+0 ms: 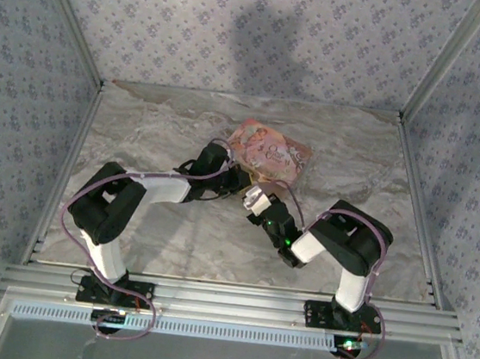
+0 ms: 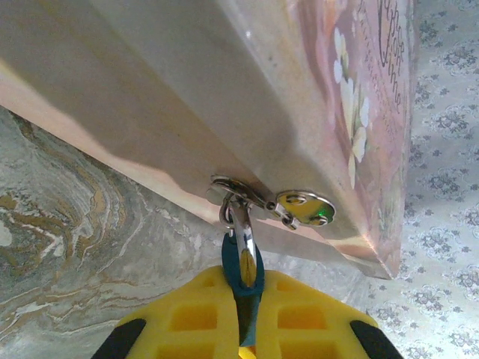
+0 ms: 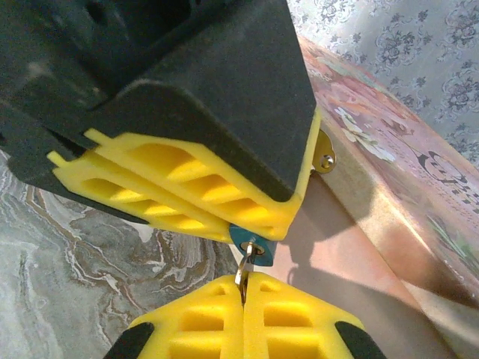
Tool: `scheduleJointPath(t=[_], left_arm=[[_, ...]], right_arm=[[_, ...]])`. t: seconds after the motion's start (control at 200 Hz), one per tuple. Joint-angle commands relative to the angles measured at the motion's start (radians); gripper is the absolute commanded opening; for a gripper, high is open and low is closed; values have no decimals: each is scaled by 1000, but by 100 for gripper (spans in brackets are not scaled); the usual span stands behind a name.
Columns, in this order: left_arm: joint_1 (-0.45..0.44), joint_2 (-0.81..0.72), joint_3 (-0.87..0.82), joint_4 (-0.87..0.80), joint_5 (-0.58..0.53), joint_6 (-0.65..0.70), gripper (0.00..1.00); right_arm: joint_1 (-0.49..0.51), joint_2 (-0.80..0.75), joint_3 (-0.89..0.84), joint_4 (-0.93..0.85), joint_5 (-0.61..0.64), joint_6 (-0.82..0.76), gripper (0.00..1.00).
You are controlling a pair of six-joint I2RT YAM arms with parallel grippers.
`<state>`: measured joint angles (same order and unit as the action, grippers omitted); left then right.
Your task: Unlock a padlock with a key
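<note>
padlock (image 2: 239, 274): tiny, blue (hooked through clasp (image 2: 247, 196)) | key (image 3: 242, 271): silvery, tip at keyhole

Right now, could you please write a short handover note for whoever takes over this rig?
Left gripper: shut on the small blue-bodied padlock, which hangs at the side of the pink cartoon-printed box.
Right gripper: shut on the small metal key, its tip at the padlock's keyhole; how deep it sits I cannot tell.
Done: lock and key both grasped and brought together.
Left: the silvery shackle sits through the box's metal hasp; turn the key and free it.
</note>
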<state>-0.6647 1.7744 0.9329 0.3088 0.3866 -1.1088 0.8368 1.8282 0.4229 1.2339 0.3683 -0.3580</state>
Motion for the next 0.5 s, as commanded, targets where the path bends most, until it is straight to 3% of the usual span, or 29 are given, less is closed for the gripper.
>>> scheduleJointPath(t=[0.0,0.185,0.495], left_arm=[[-22,-23,25,18,101,1,0],[-23,-21,29,20,101,0,0],[-26,-18,29,22,101,-1,0]], right_arm=[[-30,-4,40,-16,17,81,0],[-54,-31,38,-41,-40,343,0],[-115,-1,32,14,-110,577,0]])
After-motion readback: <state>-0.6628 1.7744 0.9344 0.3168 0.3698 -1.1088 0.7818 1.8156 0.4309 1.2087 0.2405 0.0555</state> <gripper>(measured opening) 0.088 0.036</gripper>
